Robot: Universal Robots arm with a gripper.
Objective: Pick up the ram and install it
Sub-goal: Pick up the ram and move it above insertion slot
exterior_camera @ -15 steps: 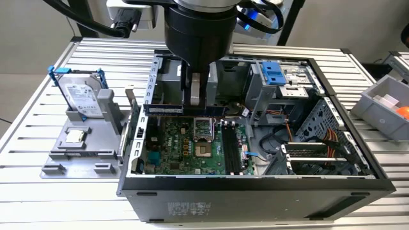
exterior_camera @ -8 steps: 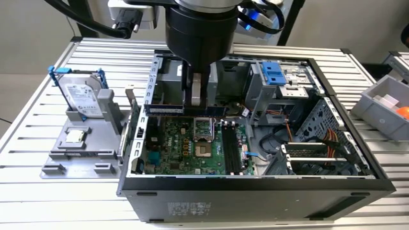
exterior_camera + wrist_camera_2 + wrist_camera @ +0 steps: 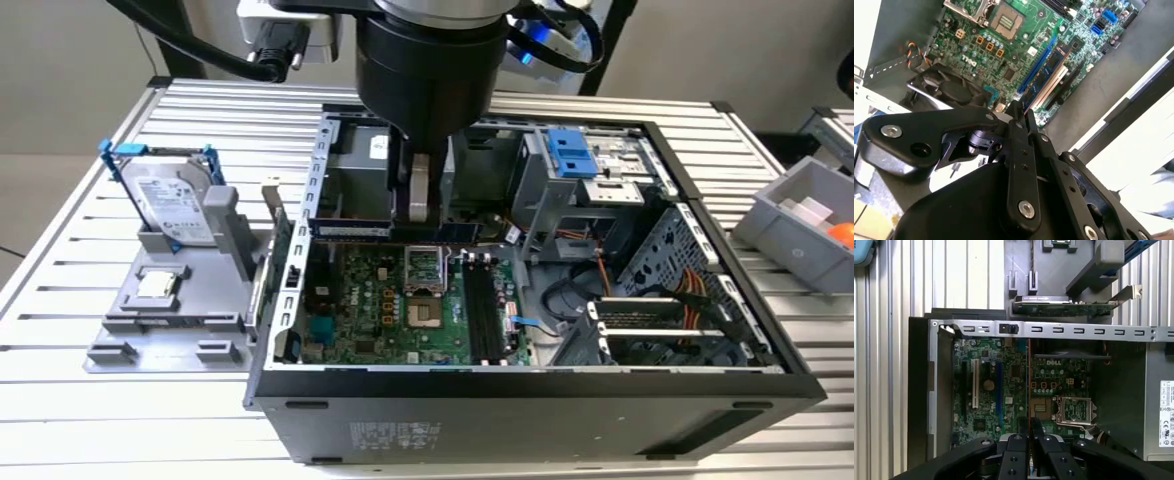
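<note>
Currently the ram (image 3: 358,228) hangs on edge above the motherboard (image 3: 387,300), inside the open computer case (image 3: 534,385) and toward its far wall in the exterior view. The tool (image 3: 422,205) pinches it near its middle, fingers closed on the thin board. Carrying it on edge likely keeps the lower long edge free to meet a slot. The black memory slots (image 3: 483,305) lie nearer the case's front wall, and the stick appears to run across their direction. Outside the case, at the exterior view's left, a grey fixture (image 3: 160,320) stands on the counter (image 3: 200,420).
</note>
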